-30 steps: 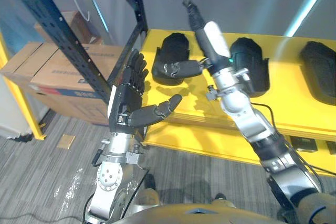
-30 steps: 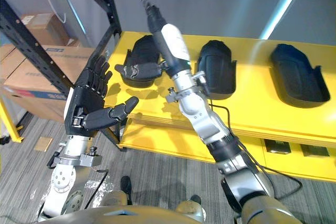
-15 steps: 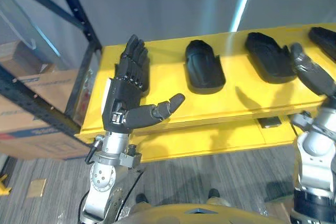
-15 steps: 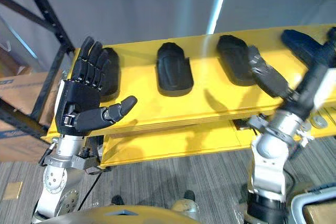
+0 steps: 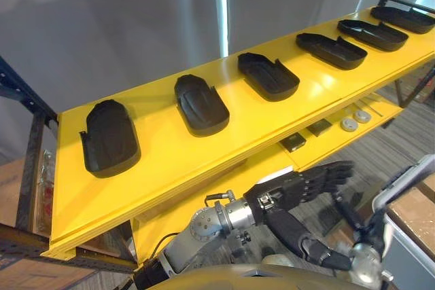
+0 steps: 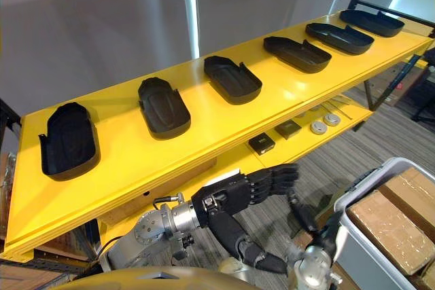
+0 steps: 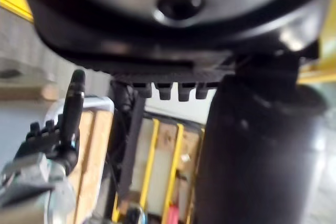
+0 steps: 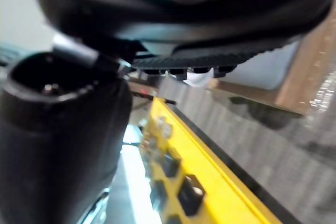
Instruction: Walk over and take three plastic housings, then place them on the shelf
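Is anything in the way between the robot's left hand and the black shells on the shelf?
Only the front edge of the yellow shelf: the left hand hangs open below and in front of it, and the black shells lie on top. Nothing else blocks the reach.

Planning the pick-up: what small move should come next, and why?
Probably raise the left hand over the front edge of the yellow shelf, toward the third housing from the left. That hand is open and empty below the shelf, the right hand is low too, and every housing lies on top.
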Robot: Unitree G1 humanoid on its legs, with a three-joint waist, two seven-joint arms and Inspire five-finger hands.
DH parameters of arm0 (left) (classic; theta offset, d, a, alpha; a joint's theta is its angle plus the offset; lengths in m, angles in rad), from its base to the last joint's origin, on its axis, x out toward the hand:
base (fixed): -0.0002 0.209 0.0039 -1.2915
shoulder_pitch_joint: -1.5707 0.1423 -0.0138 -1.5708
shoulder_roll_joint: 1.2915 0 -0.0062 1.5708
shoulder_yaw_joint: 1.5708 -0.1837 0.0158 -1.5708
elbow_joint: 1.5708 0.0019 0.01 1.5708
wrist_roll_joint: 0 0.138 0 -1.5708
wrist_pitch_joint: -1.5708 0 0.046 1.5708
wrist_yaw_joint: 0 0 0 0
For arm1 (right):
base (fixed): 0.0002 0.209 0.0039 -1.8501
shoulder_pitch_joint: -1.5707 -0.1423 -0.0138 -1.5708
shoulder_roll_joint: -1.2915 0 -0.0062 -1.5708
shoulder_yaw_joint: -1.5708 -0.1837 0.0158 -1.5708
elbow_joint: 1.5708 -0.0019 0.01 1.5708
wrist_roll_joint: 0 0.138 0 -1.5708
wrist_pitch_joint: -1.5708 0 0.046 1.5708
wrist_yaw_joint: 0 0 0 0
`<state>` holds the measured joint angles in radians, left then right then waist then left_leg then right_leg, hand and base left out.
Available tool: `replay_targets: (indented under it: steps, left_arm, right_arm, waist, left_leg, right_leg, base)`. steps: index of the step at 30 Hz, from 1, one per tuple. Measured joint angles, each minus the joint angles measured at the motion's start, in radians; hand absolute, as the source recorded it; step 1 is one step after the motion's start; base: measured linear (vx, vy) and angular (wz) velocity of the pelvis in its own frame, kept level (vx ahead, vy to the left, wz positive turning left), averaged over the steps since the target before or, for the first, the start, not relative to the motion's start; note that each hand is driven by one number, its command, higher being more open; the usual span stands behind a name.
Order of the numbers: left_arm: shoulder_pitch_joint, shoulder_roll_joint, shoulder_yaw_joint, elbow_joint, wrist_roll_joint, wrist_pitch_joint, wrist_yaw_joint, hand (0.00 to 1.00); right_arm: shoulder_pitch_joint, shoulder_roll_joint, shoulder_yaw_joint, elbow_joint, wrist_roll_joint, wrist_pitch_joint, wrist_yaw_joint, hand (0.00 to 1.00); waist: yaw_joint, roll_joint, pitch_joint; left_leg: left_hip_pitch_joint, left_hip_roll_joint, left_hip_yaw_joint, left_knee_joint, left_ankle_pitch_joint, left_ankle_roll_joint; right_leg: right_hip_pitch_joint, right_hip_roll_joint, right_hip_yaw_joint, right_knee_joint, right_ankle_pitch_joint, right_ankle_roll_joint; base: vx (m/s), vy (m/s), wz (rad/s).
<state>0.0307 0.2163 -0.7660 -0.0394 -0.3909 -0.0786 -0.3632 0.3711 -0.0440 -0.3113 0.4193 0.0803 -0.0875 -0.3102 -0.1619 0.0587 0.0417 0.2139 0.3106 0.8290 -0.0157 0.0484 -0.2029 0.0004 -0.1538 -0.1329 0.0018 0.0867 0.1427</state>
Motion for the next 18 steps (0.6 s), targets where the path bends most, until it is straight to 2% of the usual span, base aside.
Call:
replay_targets:
  steps: [3, 5, 8, 10, 13, 18]
  left_arm:
    - [0.091, -0.01, 0.1, 0.094, 0.0, -0.002, 0.053, 1.0]
    - [0.143, -0.008, 0.19, 0.204, 0.001, -0.017, 0.093, 1.0]
    - [0.179, -0.007, 0.33, 0.418, 0.127, -0.086, 0.201, 1.0]
    - [0.194, 0.002, 0.393, 0.491, 0.21, -0.119, 0.279, 1.0]
    - [0.214, -0.002, 0.482, 0.588, 0.241, -0.138, 0.41, 1.0]
    - [0.212, -0.043, 0.629, 0.782, 0.287, -0.168, 0.578, 1.0]
  right_arm:
    - [-0.015, 0.0, 0.017, 0.155, -0.04, -0.007, 0.044, 1.0]
    - [-0.048, 0.0, 0.02, 0.278, -0.045, -0.013, 0.079, 1.0]
    - [-0.098, -0.001, 0.026, 0.432, -0.028, -0.024, 0.13, 1.0]
    - [-0.116, -0.001, 0.029, 0.483, 0.033, -0.027, 0.163, 1.0]
    - [-0.141, 0.0, 0.028, 0.555, 0.135, -0.026, 0.207, 1.0]
    - [-0.17, 0.001, 0.014, 0.616, 0.182, 0.016, 0.227, 1.0]
  waist:
    - [0.021, -0.004, -0.002]
    - [0.038, -0.02, 0.0]
    - [0.054, -0.045, 0.007]
    - [0.063, -0.059, 0.012]
    - [0.087, -0.074, 0.015]
    - [0.104, -0.071, 0.018]
  left_leg:
    - [0.002, -0.011, 0.005, -0.051, 0.035, 0.005]
    - [-0.008, -0.024, -0.023, -0.074, 0.059, 0.011]
    - [-0.021, -0.04, -0.097, -0.073, 0.067, 0.016]
    - [-0.032, -0.051, -0.128, -0.073, 0.067, 0.018]
    - [-0.032, -0.065, -0.156, -0.073, 0.064, 0.022]
    - [-0.025, -0.068, -0.19, -0.072, 0.064, 0.022]
  right_leg:
    - [0.002, -0.007, -0.031, 0.005, -0.011, -0.003]
    - [0.007, -0.013, -0.059, 0.005, -0.013, -0.001]
    - [0.042, -0.028, -0.114, -0.006, -0.016, 0.003]
    - [0.053, -0.041, -0.14, -0.008, -0.021, 0.01]
    - [0.08, -0.055, -0.167, -0.023, -0.021, 0.013]
    - [0.12, -0.057, -0.199, -0.038, -0.023, 0.015]
  base:
    - [0.0, 0.006, 0.31]
    - [0.02, 0.017, 0.47]
    - [0.03, 0.008, 0.49]
    - [0.02, 0.016, 0.43]
    - [0.04, 0.024, 0.27]
    - [0.03, 0.003, 0.18]
